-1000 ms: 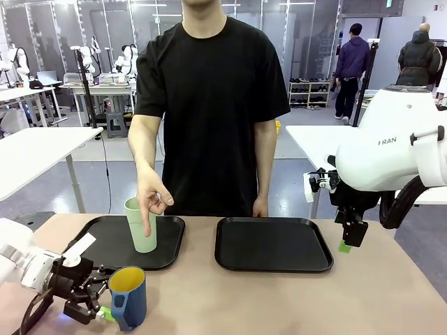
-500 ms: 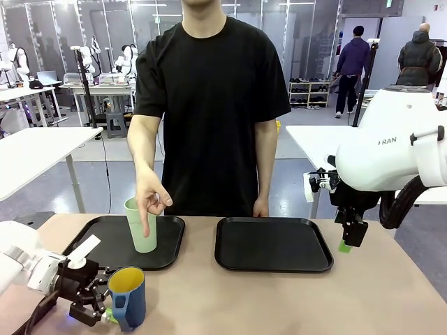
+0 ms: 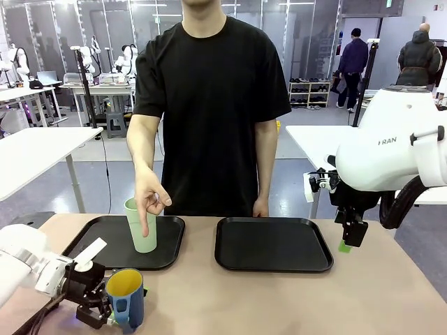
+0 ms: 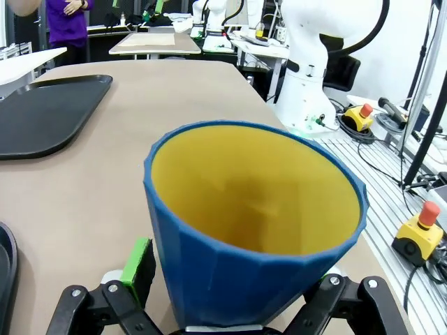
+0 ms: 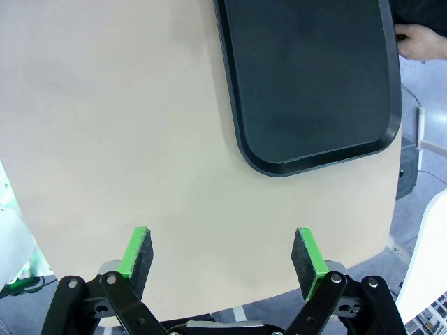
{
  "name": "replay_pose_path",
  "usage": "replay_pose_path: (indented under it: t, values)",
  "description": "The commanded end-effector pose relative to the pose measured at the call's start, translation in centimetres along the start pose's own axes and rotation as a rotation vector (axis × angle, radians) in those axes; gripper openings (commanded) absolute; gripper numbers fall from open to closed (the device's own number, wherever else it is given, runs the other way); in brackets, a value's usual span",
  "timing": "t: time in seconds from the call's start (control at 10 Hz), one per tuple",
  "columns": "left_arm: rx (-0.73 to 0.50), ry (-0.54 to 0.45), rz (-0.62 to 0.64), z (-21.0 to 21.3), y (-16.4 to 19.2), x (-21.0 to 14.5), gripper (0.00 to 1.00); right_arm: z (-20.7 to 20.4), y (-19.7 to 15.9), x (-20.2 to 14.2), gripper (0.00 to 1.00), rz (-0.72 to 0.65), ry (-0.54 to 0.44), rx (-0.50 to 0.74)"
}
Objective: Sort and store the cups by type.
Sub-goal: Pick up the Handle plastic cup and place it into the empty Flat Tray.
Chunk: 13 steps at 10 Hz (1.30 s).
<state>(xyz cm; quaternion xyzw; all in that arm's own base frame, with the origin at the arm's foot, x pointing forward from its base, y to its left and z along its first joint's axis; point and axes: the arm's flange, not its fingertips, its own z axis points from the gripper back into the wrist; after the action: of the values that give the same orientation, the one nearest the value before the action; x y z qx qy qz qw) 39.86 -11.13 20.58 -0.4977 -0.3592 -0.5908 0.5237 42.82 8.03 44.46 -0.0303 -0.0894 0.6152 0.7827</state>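
The dark blue mug (image 3: 127,299) stands upright on the table (image 3: 230,300) at the near left, in front of the left tray (image 3: 105,244). The left claw (image 3: 110,314) lies low around it with fingers spread. The mug is between them but not pinched, which I judge to be the lining-up before a grasp. The pale green tumbler (image 3: 142,227) stands upright on the left tray, and the person's hand (image 3: 150,199) hangs over it with one finger pointing down along its wall. Probably this marks that tray for its type, so the mug would belong on the right tray (image 3: 272,244). The right claw (image 3: 347,241) hangs above the table to the right of that tray, also spread and holding nothing.

The left wrist view adds what the front view cannot — the mug's yellow inner wall up close, though not the bottom. It also shows one green pad (image 4: 139,259) just beside the mug wall; the other pad is hidden behind the mug. The right wrist view looks down on bare table between its two pads (image 5: 138,255).
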Motion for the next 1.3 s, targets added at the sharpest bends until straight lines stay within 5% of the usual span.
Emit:
replay_pose_path:
  t: [0.0,0.1,0.4,0.5,0.6,1.2]
  values:
    - [0.003,-0.054,-0.045,-0.8,0.7,-0.5,1.0,0.0,0.0,0.0,1.0,-0.011,-0.002,-0.009]
    - [0.003,-0.058,-0.065,-0.8,0.7,-0.6,1.0,0.0,0.0,0.0,1.0,-0.011,-0.002,-0.009]
    - [0.019,-0.079,-0.082,-0.8,0.6,-0.4,0.74,0.0,0.0,0.0,1.0,-0.011,-0.002,-0.009]
    - [0.028,-0.087,-0.088,-0.6,0.6,-0.4,0.75,0.0,0.0,0.0,1.0,-0.011,-0.002,-0.009]
    - [0.024,-0.084,-0.083,-0.6,0.5,-0.4,0.55,0.0,0.0,0.0,1.0,-0.011,-0.002,-0.009]
    - [0.075,-0.093,-0.122,-3.5,-0.1,5.0,0.59,0.0,0.0,0.0,1.0,-0.011,-0.002,-0.009]
